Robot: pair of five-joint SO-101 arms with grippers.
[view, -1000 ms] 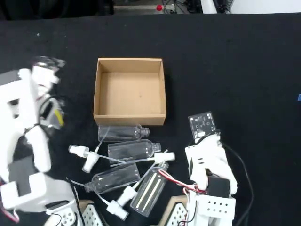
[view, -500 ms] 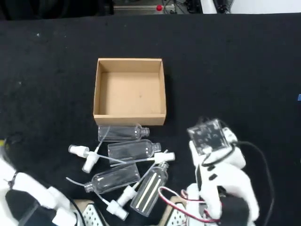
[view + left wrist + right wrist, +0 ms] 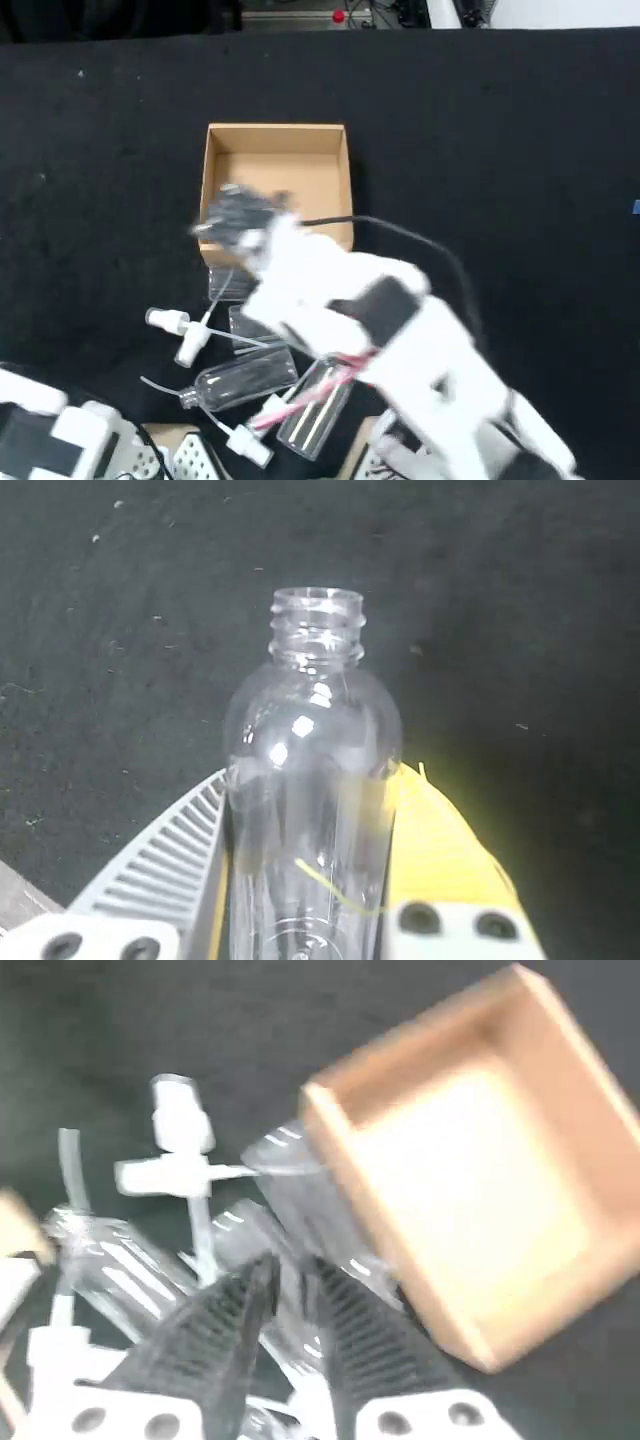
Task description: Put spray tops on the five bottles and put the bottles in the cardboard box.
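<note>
Uncapped clear bottle (image 3: pixel 312 690) clamped in left pincer (image 3: pixel 315 780), neck open, pointing out over dark bench (image 3: pixel 120 630). Other bottles (image 3: pixel 245 375) lie uncapped on bench just beside front wall of cardboard box (image 3: pixel 275 135); box empty. Loose spray tops (image 3: pixel 168 321) lie among them. Right pincer (image 3: pixel 290 1280) above that pile near box, all but closed, holding nothing. Step, by my reading: fetching first spray top. Next move needs wider opening, grip on top's head, and dip tube threaded into held neck. No legible print seen on bottles or box.
</note>
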